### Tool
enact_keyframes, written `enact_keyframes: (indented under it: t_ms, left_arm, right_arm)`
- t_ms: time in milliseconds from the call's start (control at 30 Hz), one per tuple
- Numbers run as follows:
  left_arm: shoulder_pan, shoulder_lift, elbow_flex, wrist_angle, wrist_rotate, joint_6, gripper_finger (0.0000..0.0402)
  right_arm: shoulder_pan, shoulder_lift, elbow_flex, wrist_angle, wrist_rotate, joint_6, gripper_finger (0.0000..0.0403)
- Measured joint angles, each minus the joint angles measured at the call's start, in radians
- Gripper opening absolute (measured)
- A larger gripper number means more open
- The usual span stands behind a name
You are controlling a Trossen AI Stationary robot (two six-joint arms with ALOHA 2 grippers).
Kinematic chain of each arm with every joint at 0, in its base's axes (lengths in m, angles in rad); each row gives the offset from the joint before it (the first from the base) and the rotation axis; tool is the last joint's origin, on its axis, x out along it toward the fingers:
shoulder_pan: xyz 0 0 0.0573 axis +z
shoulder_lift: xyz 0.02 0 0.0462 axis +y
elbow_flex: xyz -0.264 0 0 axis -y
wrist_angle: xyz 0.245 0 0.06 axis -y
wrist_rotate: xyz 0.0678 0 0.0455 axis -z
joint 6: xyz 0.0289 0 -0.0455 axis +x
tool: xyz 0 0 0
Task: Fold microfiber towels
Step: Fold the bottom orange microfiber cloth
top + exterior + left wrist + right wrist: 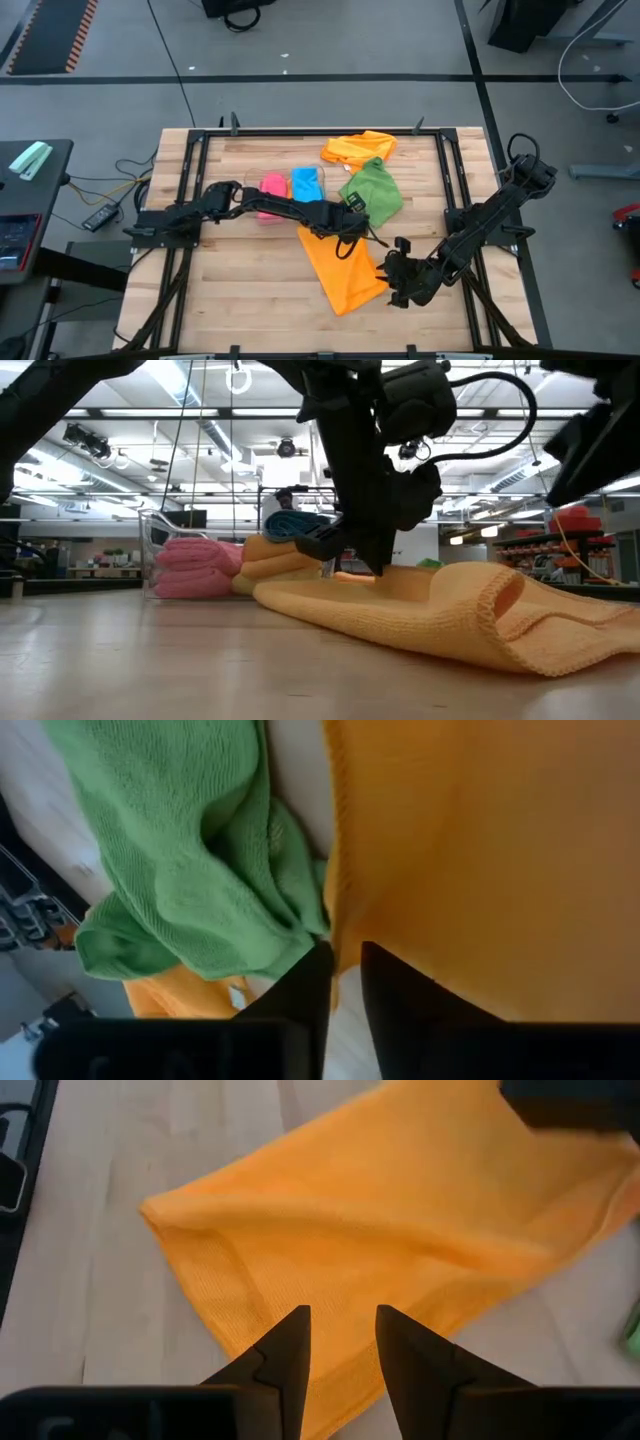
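Wooden planks are forming the tabletop (240, 290), which is sitting inside a dark metal frame on a grey floor, and several towels are showing on it. One large orange towel (341, 268) is lying folded and slanted near the middle-front. A second orange towel (360, 147) is lying crumpled at the far edge, with a green towel (374, 191) bunched just in front of it. A pink towel (272, 189) and a blue towel (306, 183) are sitting folded side by side in a clear bin (152, 530) beyond the left arm.

Reaching across from the left, the left gripper (348, 230) is pressing down at the far end of the large orange towel, close beside the green one. In its wrist view the two jaws are standing only a narrow slit apart, their tips lying at the orange towel's edge where it is meeting the green cloth; whether they are pinching the fabric is not showing clearly.

Coming in from the right, the right gripper (397, 281) is sitting at the near right edge of the same orange towel. Its jaws are standing slightly spread over the towel's long edge, the cloth lying just beyond and partly between the tips, with nothing visibly pinched.
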Motion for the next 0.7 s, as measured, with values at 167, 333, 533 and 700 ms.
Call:
enact_keyframes:
  t_ms: [167,333,533,700]
  left_arm:
    - [-0.021,0.000,0.000,-0.002,0.000,-0.020,0.0104]
    - [-0.041,0.000,0.000,-0.004,0.001,-0.005,0.0118]
    - [-0.048,-0.003,0.029,-0.070,0.005,-0.068,0.0107]
    - [-0.047,-0.003,0.029,-0.081,0.008,-0.093,0.0094]
  right_arm:
    - [0.000,0.000,-0.079,0.094,0.003,0.147,0.0150]
    - [-0.015,0.000,-0.135,0.209,-0.062,0.227,0.0169]
    - [0.017,0.072,-0.084,0.228,-0.029,0.045,0.0167]
    - [0.029,0.220,-0.011,0.223,0.029,-0.184,0.0166]
